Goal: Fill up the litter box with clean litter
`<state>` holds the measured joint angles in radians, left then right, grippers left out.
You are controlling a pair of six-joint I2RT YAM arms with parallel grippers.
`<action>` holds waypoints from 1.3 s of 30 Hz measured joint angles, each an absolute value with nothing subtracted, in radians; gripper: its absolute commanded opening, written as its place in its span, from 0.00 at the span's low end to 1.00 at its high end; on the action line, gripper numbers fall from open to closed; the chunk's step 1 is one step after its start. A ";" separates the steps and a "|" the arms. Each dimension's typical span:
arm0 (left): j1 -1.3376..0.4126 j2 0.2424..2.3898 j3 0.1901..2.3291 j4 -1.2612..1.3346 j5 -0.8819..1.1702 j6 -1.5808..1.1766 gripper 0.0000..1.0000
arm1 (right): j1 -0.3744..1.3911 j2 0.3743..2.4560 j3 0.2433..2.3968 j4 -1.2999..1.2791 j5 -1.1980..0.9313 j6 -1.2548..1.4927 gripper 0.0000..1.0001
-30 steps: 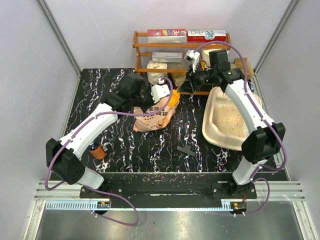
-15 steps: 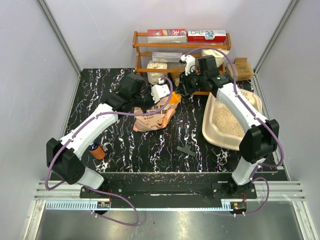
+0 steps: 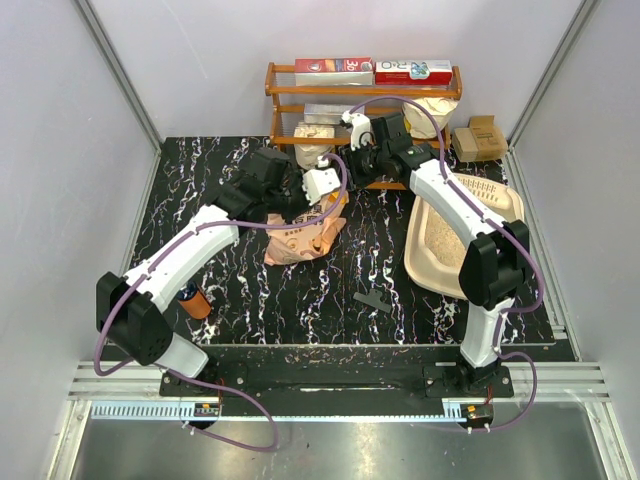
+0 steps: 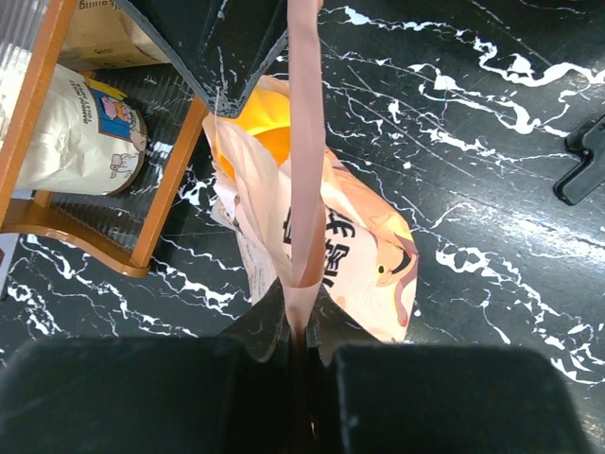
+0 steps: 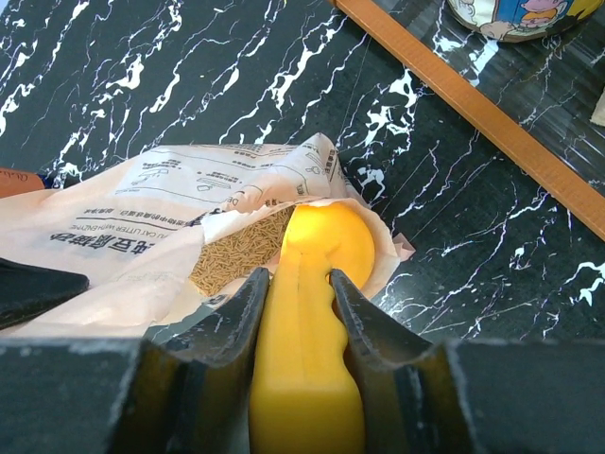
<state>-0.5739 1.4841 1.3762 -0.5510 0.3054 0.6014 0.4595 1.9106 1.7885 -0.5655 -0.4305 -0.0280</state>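
On the black white-veined marble tabletop point(image 3: 250, 300), a short orange cylinder point(image 3: 196, 302) stands near the near-left corner. A small black T-shaped piece point(image 3: 373, 299) lies toward the near edge, between the arms.

Farther in, at mid-table, sits the crinkled pink-orange litter bag point(image 3: 300, 238). The left gripper point(image 4: 301, 340) is clamped on a thin strip of the bag's upper edge, holding the mouth up and open. A second ago the right gripper point(image 5: 301, 284) hung beside the far end of the litter box. It has since moved slightly left and down, and it is clenched around the handle of a yellow plastic scoop point(image 5: 317, 246). The scoop's bowl now sits in the bag's mouth, touching the pellets inside. This reads as the start of another scooping pass, so filling is probably under way, not finished.

The large cream-beige plastic litter box point(image 3: 415, 262) lies along the right edge of the table, partly hidden by the right arm. It has rounded corners, high walls and a slotted rim at its far end. The clean litter point(image 3: 440, 245) is short tan pellets, rod-like. It covers the part of the floor that shows, with the walls still standing well above it. More of it shows in the bag, beside the scoop.

Along the far edge stands an orange-brown wooden shelf rack point(image 3: 285, 89) loaded with boxes and sacks.
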 measured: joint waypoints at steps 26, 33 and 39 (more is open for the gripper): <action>-0.582 1.427 1.334 -0.495 0.308 0.772 0.00 | 0.505 1.910 1.745 -0.677 -0.466 0.028 0.00; -0.584 1.428 1.333 -0.495 0.300 0.763 0.00 | 0.471 1.930 1.666 -0.551 -0.589 0.146 0.00; -0.583 1.431 1.333 -0.499 0.282 0.764 0.00 | 0.411 2.013 1.602 -0.375 -0.839 0.320 0.00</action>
